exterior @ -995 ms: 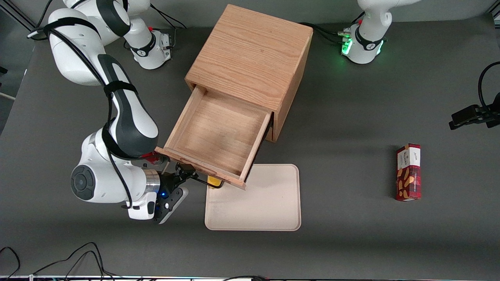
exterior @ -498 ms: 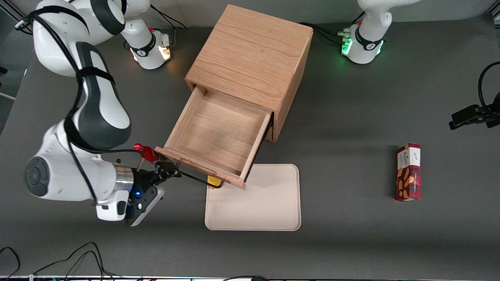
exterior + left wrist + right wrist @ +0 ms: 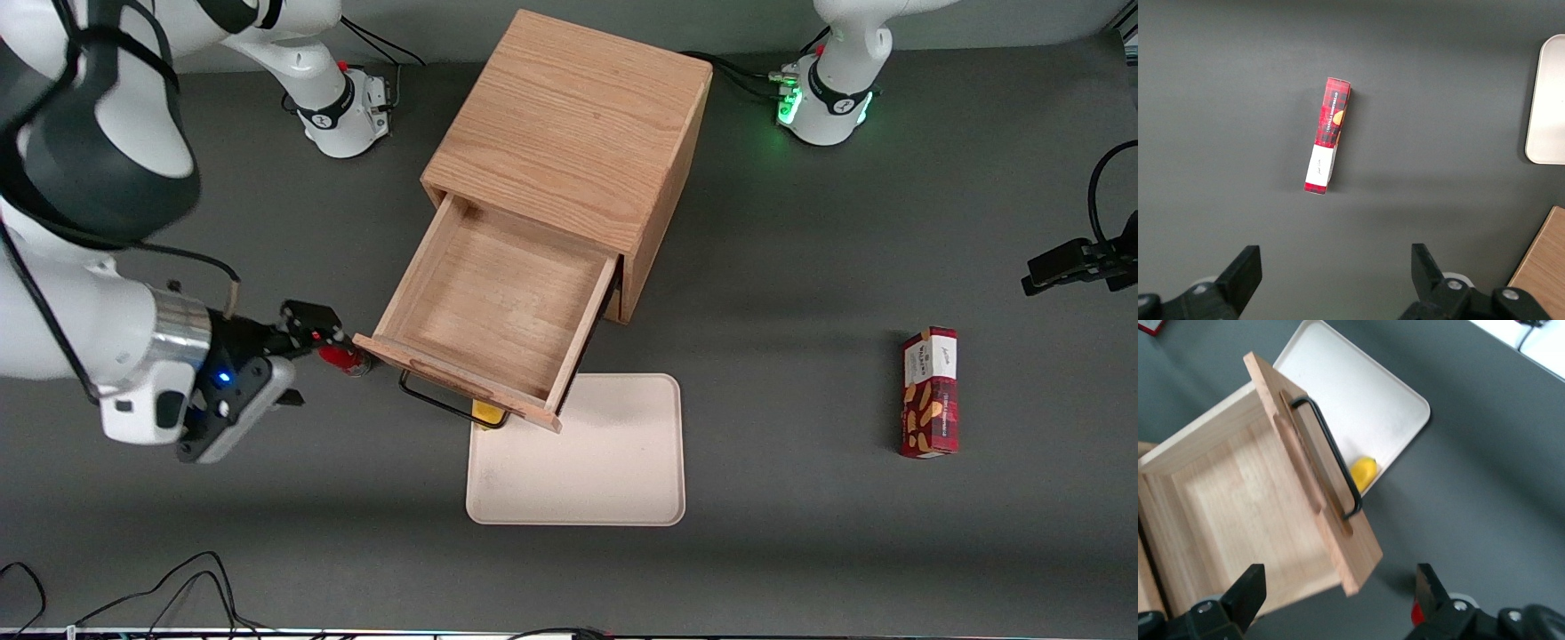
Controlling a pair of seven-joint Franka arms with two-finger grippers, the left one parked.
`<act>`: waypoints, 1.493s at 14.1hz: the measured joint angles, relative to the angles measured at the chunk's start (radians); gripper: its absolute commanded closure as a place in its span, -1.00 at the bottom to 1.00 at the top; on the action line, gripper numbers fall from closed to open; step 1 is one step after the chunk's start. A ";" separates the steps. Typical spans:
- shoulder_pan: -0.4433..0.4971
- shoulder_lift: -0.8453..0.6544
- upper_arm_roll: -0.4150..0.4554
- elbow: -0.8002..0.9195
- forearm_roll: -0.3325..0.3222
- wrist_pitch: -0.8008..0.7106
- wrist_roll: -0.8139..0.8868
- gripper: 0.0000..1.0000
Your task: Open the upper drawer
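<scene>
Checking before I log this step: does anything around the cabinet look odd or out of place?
Nothing damaged. The upper drawer stands pulled out and empty, overhanging the tray corner where a yellow object sits. The open gripper hangs beside the drawer front, holding nothing.

The right arm's gripper [image 3: 298,333] hangs beside the upper drawer [image 3: 498,311], toward the working arm's end of the table, clear of its black handle [image 3: 444,404]. Its 2 fingers [image 3: 1245,593] stand spread apart, holding nothing, pointing toward the drawer.
</scene>
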 measured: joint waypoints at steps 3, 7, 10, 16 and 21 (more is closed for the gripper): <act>-0.010 -0.168 0.000 -0.191 -0.072 0.031 0.009 -1.00; -0.069 -0.422 -0.001 -0.515 -0.084 0.166 0.012 -1.00; -0.087 -0.593 -0.001 -0.729 -0.085 0.224 0.070 -1.00; -0.159 -0.673 -0.004 -0.836 -0.086 0.222 0.397 -1.00; -0.255 -0.676 -0.008 -0.772 -0.086 0.192 0.439 -1.00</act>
